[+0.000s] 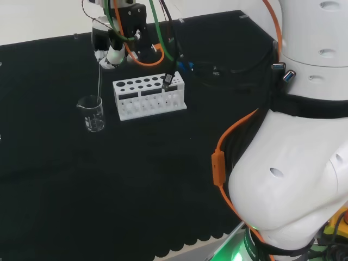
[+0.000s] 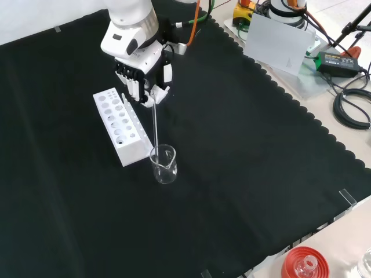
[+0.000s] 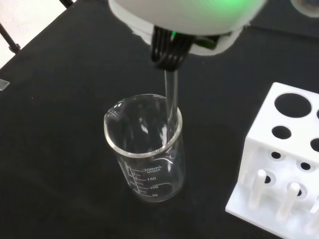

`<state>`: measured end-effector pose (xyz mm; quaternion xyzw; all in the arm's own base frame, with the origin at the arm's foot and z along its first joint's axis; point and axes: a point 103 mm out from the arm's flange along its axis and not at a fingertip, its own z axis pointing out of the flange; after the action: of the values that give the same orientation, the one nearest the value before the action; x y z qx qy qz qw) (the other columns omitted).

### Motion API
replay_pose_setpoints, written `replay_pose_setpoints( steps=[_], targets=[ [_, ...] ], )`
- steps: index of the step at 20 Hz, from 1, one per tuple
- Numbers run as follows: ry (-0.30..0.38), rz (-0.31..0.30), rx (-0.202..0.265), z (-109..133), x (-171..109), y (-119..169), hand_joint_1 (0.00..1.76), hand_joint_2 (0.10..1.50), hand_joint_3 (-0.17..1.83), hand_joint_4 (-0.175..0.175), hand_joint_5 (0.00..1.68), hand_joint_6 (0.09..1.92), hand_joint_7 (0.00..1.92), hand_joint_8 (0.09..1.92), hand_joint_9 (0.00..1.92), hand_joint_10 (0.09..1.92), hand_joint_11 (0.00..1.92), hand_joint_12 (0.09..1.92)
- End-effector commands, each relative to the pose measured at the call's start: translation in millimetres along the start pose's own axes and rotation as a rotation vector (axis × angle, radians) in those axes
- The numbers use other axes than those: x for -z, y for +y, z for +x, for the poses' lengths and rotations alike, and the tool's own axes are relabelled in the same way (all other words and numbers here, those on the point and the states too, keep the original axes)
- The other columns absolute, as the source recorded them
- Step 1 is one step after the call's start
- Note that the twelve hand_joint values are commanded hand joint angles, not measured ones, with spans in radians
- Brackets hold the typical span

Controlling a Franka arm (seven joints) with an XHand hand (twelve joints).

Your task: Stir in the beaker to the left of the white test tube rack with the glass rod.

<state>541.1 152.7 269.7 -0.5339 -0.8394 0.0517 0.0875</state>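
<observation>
A clear glass beaker (image 1: 92, 112) (image 2: 163, 164) (image 3: 147, 152) stands on the black cloth, left of the white test tube rack (image 1: 148, 95) (image 2: 117, 125) (image 3: 279, 164) in the head view. The hand (image 1: 116, 41) (image 2: 139, 76) hovers above the beaker with its fingers curled round a thin glass rod (image 1: 99, 80) (image 2: 155, 128) (image 3: 172, 94). The rod hangs almost upright, and its lower end dips inside the beaker near the rim. I see no liquid in the beaker.
The rack stands close beside the beaker. Orange and black cables (image 1: 163, 49) trail off the hand above the rack. In the front view a red ribbed ring (image 2: 302, 262) sits at the bench's near right corner, and a white sheet (image 2: 278, 43) lies past the cloth's scalloped edge.
</observation>
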Motion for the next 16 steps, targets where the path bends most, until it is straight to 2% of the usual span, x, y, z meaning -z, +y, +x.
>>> replay_pose_setpoints(
  steps=[1,4,7,16],
  targets=[
    [-0.014,-0.031,0.000,3.9,1.8,-8.7,1.31,0.60,0.83,-0.175,1.19,0.86,1.25,0.85,1.78,0.32,1.67,0.56],
    [-0.012,-0.025,-0.006,15.3,5.3,-14.3,1.31,0.60,0.83,-0.175,1.19,0.86,1.25,0.85,1.78,0.32,1.67,0.56],
    [0.002,-0.038,0.012,22.5,7.6,-15.4,1.31,0.60,0.83,-0.175,1.19,0.86,1.25,0.85,1.78,0.32,1.67,0.56],
    [-0.017,-0.016,0.045,43.8,3.1,-10.9,1.31,0.60,0.82,-0.175,1.19,0.86,1.25,0.85,1.78,0.32,1.67,0.57]
  ],
)
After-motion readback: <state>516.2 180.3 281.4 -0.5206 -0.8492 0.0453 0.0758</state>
